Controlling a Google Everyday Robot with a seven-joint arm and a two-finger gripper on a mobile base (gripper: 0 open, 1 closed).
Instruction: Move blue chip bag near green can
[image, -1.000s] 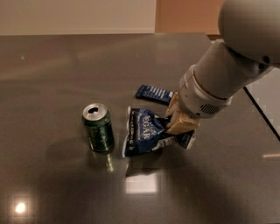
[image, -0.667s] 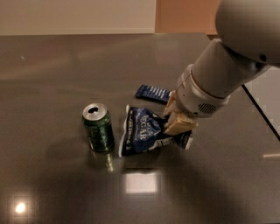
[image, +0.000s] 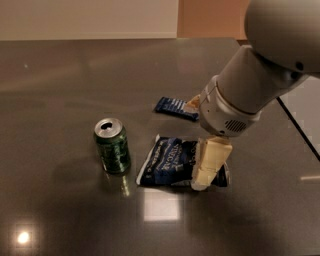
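Note:
The blue chip bag (image: 172, 164) lies flat on the dark table, just right of the green can (image: 112, 145), with a small gap between them. The can stands upright with its silver top open. My gripper (image: 196, 146) hangs over the bag's right end. One cream finger (image: 211, 162) stands in front of the bag's right edge. The tip of the other finger (image: 192, 103) shows behind, near the snack bar. The fingers are spread apart and the bag rests on the table.
A small slim dark-blue snack bar wrapper (image: 175, 108) lies behind the bag. The dark glossy table (image: 60, 75) has its right edge (image: 300, 130) close to my arm. A bright light glare (image: 161, 204) sits in front of the bag.
The bag was held crumpled and raised in my gripper; now it lies flat on the table beside the can. My fingers have spread apart.

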